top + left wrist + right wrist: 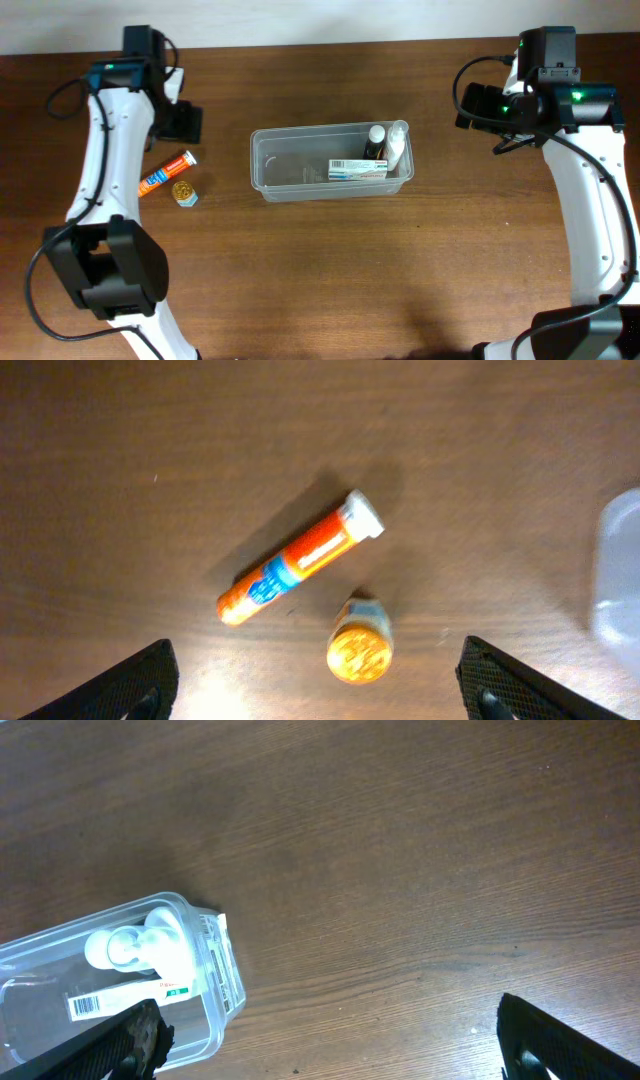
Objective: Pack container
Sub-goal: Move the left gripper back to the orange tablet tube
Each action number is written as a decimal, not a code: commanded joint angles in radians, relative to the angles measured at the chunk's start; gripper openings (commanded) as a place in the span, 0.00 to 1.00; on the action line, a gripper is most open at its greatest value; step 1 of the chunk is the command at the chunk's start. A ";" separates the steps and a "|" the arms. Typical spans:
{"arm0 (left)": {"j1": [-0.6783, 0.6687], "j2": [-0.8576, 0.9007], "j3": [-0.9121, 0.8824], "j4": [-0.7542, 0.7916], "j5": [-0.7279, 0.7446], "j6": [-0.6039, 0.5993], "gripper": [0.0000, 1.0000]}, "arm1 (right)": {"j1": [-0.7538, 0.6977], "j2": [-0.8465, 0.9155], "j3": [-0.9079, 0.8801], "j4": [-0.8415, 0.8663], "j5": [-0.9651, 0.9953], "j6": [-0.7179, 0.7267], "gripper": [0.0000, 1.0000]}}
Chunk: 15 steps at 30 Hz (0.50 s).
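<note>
The clear plastic container point(300, 165) stands mid-table and holds a white box point(357, 169), a dark bottle point(375, 140) and a white bottle point(397, 143) at its right end; it also shows in the right wrist view point(215, 985). An orange tube point(166, 173) and a small yellow-capped jar point(184, 191) lie on the table to its left. In the left wrist view the orange tube point(300, 558) and jar point(359, 650) lie between and ahead of my open left gripper point(320, 695). My right gripper point(330, 1040) is open and empty, above bare table right of the container.
The wooden table point(320, 270) fills the view. The container's corner point(620, 580) shows at the right edge of the left wrist view. The left arm point(110, 150) stretches along the table's left side and the right arm point(590, 200) along its right side.
</note>
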 commanded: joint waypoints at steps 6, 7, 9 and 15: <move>0.093 -0.031 -0.108 0.026 0.024 0.111 0.89 | 0.000 0.001 0.005 0.000 -0.004 0.008 0.98; 0.097 -0.031 -0.121 0.042 0.027 0.129 0.89 | 0.000 0.001 0.005 0.000 -0.004 0.008 0.98; 0.103 -0.031 -0.146 0.078 0.038 0.153 0.89 | 0.000 0.001 0.005 0.000 -0.004 0.008 0.98; 0.106 -0.031 -0.228 0.152 0.049 0.212 0.89 | 0.000 0.001 0.005 0.000 -0.004 0.008 0.98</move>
